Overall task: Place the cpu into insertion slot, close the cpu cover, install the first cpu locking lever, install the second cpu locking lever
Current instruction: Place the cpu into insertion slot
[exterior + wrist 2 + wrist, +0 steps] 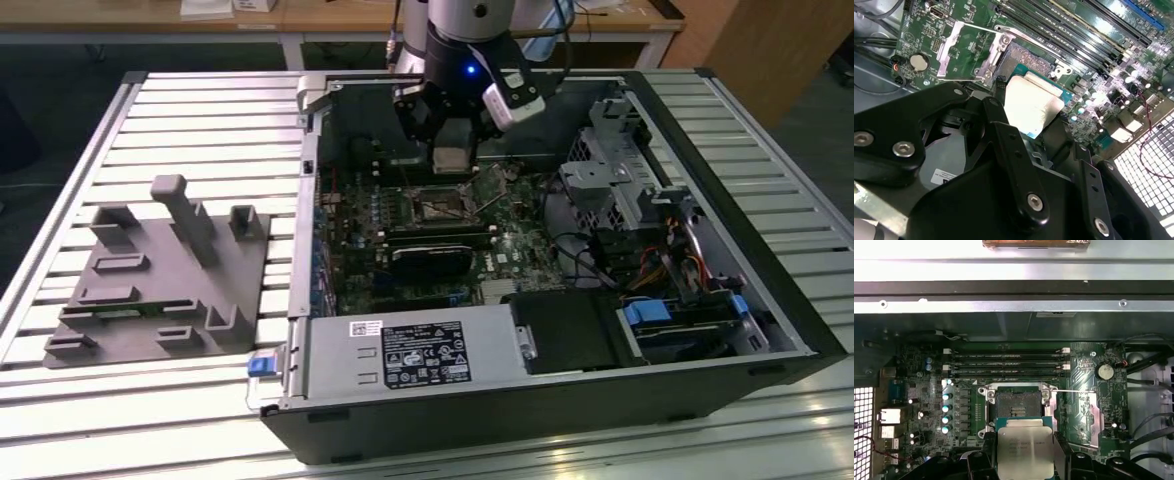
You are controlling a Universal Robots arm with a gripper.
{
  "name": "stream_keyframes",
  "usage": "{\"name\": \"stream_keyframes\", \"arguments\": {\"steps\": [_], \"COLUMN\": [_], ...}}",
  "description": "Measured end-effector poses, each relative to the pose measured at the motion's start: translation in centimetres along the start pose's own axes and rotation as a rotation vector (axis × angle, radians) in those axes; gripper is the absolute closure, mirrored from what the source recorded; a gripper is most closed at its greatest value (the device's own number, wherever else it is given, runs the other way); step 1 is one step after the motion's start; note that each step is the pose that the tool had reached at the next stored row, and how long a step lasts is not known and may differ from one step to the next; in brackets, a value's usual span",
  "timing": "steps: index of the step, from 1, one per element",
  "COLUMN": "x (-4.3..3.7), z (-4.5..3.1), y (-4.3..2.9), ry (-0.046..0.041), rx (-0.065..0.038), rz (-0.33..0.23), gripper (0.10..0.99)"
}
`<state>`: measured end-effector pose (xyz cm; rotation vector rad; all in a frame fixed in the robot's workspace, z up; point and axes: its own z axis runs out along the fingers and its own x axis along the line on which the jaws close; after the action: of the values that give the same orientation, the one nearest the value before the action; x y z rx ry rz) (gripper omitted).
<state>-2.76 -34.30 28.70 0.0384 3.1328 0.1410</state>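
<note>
Slatted bench [200, 110], open computer case [400, 405] on it, green motherboard [919, 385] inside, pincer [451, 150] clenched around the cpu [1025, 452], cpu cover [1094, 412] flipped open beside the insertion slot [1016, 404] — socket exposed, cpu held off the board, near that slot.

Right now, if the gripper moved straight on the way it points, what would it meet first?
Probably the insertion slot. The gripper points down at the board and holds the cpu above it, and the cpu cover is swung aside. The cpu would touch first, though the exact alignment is hard to judge.
</note>
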Motion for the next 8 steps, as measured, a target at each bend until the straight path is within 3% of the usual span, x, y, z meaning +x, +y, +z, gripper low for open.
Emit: {"name": "stream_keyframes", "arguments": {"steps": [8], "x": [0.01], "z": [0.45], "y": [-0.04], "ry": [0.0000], "rx": [0.000], "rz": [0.000], "gripper": [0.545]}}
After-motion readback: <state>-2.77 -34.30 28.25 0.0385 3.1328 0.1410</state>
